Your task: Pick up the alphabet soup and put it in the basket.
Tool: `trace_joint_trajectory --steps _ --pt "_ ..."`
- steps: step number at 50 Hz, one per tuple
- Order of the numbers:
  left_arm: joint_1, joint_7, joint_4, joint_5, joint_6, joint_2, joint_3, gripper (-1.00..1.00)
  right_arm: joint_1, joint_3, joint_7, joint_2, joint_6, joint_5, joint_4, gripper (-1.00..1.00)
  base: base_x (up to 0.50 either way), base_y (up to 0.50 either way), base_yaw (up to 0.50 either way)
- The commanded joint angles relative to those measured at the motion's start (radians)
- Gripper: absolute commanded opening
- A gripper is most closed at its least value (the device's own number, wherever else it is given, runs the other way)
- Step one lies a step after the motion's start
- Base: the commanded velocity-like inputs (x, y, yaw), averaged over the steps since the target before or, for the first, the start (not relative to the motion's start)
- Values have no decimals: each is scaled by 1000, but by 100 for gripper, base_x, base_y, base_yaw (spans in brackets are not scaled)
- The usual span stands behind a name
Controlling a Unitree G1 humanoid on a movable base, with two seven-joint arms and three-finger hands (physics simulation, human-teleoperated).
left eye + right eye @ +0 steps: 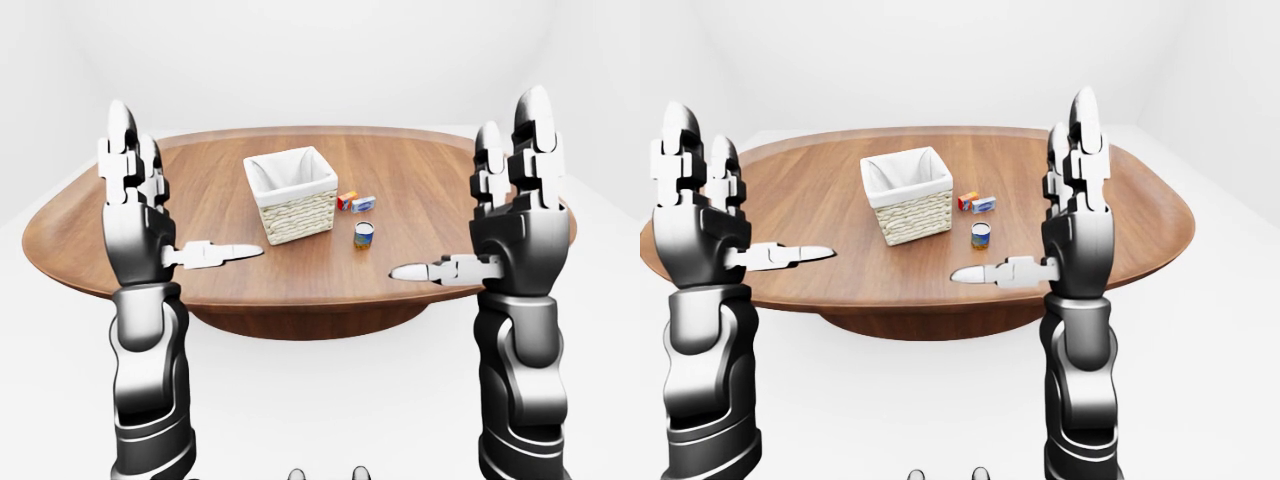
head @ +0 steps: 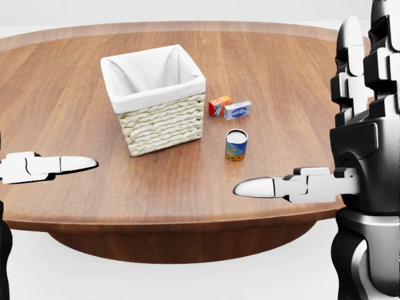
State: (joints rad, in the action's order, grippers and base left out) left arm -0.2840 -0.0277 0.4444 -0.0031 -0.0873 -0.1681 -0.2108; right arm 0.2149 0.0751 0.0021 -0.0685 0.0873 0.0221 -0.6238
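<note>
— Two hands, left and right, spread wide, holding nothing. Where's the soup?

— Upright on the worktop, right of the basket.

— Risk?

— Reaching could tip it, or knock the boxes beyond.

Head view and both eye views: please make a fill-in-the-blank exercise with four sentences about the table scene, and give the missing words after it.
1. The white-lined woven wicker basket holds ____ objects.
2. The small round alphabet soup can stands ____ on the oval brown wooden table.
3. In the head view, the can stands to the ____ of the basket.
4. The left hand and the right hand are both ____, touching nothing.

Missing words: no; upright; right; open
</note>
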Motion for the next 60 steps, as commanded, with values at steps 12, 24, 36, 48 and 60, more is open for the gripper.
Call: trace_joint_trajectory --steps 12,24,36,48,60 --pt "8 -2 -21 42 0 8 15 100 -35 -33 36 27 0 -46 25 100 0 0 0" --pt "2 -5 23 24 0 10 10 100 -62 -53 47 26 0 -86 56 100 0 0 0" --pt "3 -7 23 22 0 8 11 100 -61 -51 52 30 0 -91 56 100 0 0 0" --pt "3 -7 37 19 0 10 12 100 -88 -83 66 36 0 -125 68 100 0 0 0" --pt "6 -3 22 34 0 10 21 100 -99 -80 65 43 0 -121 69 100 36 0 0"
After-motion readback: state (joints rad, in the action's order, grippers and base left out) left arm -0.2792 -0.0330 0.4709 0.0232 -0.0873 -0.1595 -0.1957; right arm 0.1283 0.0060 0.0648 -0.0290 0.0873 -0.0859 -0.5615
